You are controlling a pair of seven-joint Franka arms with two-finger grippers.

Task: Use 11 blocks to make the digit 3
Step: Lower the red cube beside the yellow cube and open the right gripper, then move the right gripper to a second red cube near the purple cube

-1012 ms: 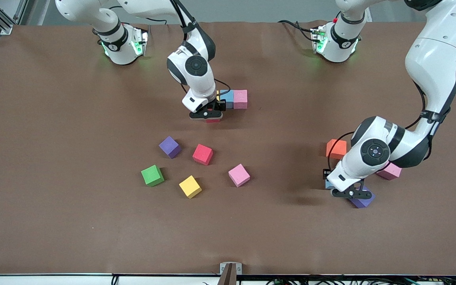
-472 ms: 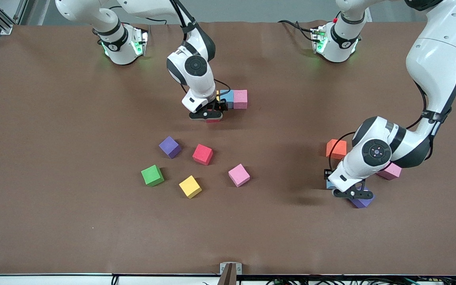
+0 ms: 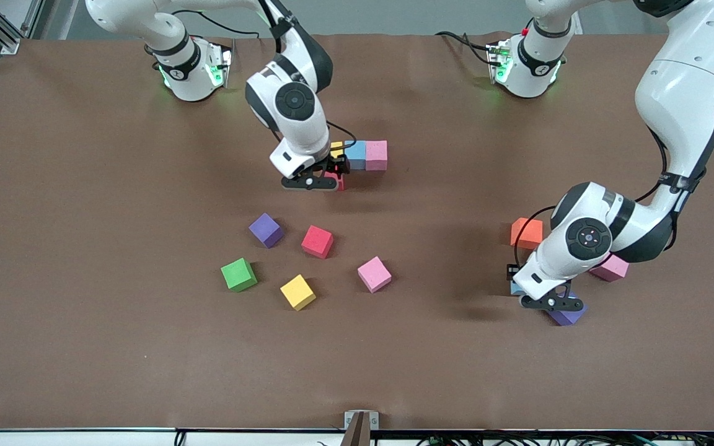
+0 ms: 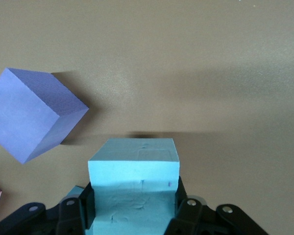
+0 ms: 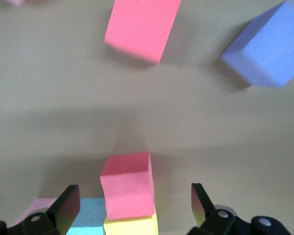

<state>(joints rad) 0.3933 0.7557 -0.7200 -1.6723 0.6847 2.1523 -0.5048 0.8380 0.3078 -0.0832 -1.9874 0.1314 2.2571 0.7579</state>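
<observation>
Left end effector [image 3: 552, 303] sits low over the table [image 3: 84, 347] toward the left arm's end, its fingers [image 4: 186, 208] closed on a light blue block [image 4: 134, 188]. A purple block [image 3: 569, 316] lies just beside it, and a pink block [image 3: 611, 267] and an orange cube [image 3: 526, 232] lie a little farther from the front camera. The wide strip of table nearest the front camera is bare. Toward the middle lie five loose cubes, apart from one another: a yellow block [image 3: 297, 292], a green cube [image 3: 238, 274], a second pink block [image 3: 374, 274], a red block [image 3: 317, 241] and a second purple block [image 3: 266, 230]. Farther still, the right end effector [image 3: 311, 183] hangs with fingers [image 5: 66, 205] spread wide and holding nothing, over a second red block [image 5: 127, 186]. That block touches a yellow block [image 3: 336, 149], which starts a row of three with a light blue one [image 3: 356, 154] and a pink one [image 3: 376, 155].
</observation>
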